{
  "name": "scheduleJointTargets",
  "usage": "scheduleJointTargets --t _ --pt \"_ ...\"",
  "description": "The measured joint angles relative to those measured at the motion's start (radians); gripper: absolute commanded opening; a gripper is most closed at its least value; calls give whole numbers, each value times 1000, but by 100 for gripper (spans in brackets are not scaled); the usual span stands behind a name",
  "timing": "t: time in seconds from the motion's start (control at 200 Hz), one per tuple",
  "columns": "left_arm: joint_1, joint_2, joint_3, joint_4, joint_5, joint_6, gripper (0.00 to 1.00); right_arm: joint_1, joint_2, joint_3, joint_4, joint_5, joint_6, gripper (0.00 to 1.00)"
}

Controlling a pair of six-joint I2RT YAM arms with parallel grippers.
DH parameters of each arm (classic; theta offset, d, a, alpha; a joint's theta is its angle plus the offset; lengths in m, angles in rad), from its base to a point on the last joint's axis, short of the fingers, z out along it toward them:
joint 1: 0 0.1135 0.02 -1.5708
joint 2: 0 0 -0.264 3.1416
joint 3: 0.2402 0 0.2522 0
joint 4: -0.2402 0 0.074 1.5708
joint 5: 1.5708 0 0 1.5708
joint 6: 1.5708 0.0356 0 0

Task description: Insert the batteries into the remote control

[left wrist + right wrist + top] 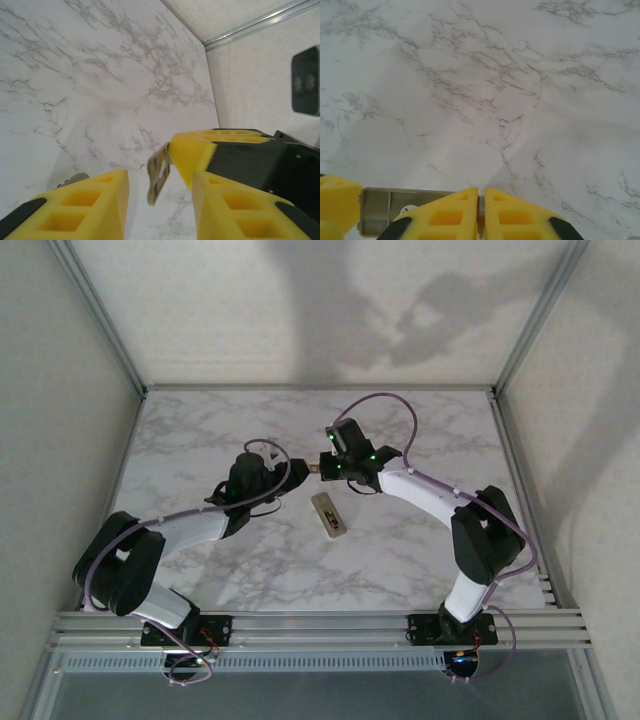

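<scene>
- Marble table (200, 430): white remote control (330, 515) lies flat at centre, just below both grippers.
- Right gripper (481, 200): clenched on grey panel (390, 210), held off the table.
- Left gripper (295, 466): released, fingers spread either side of the panel.

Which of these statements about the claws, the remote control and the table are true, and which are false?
1. The remote control lies on the table, between the two arms. True.
2. The right claw is shut on a thin grey panel. True.
3. The left claw is shut on the remote control. False: it is open, close to the panel, and the remote lies free on the table.
4. The table is of plain dark wood. False: its top is white with grey marble veins.
</scene>
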Motion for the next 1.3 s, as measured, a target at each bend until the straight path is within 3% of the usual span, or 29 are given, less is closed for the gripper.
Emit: scheduleJointTargets --t 0.11,0.225,0.36,0.451,0.591,0.651,0.761,0.841,0.961,1.302 --pt "0 11 6 0 -3 0 33 2 -10 -1 5 -8 0 11" --pt "0 16 13 0 -2 0 20 6 -14 -6 9 -15 0 12" --pt "0 16 21 1 -1 -3 16 6 -14 -19 11 -15 0 12" --pt "0 18 24 0 3 0 3 6 -14 -21 11 -14 0 13" --pt "0 29 31 4 13 1 0 6 -14 -21 6 -7 3 14" --pt "-1 36 37 4 15 1 0 5 -14 -21 3 -3 4 22" --pt "-5 42 45 -1 16 6 0 5 -16 -21 3 2 15 54" --pt "-8 42 47 -17 9 27 0 5 -20 -21 -8 21 32 63" --pt "-29 42 74 -64 -37 81 0 4 -29 -11 -60 61 60 70" --pt "-121 40 128 -128 -240 246 0 -60 -186 -121 -28 3 311 72"
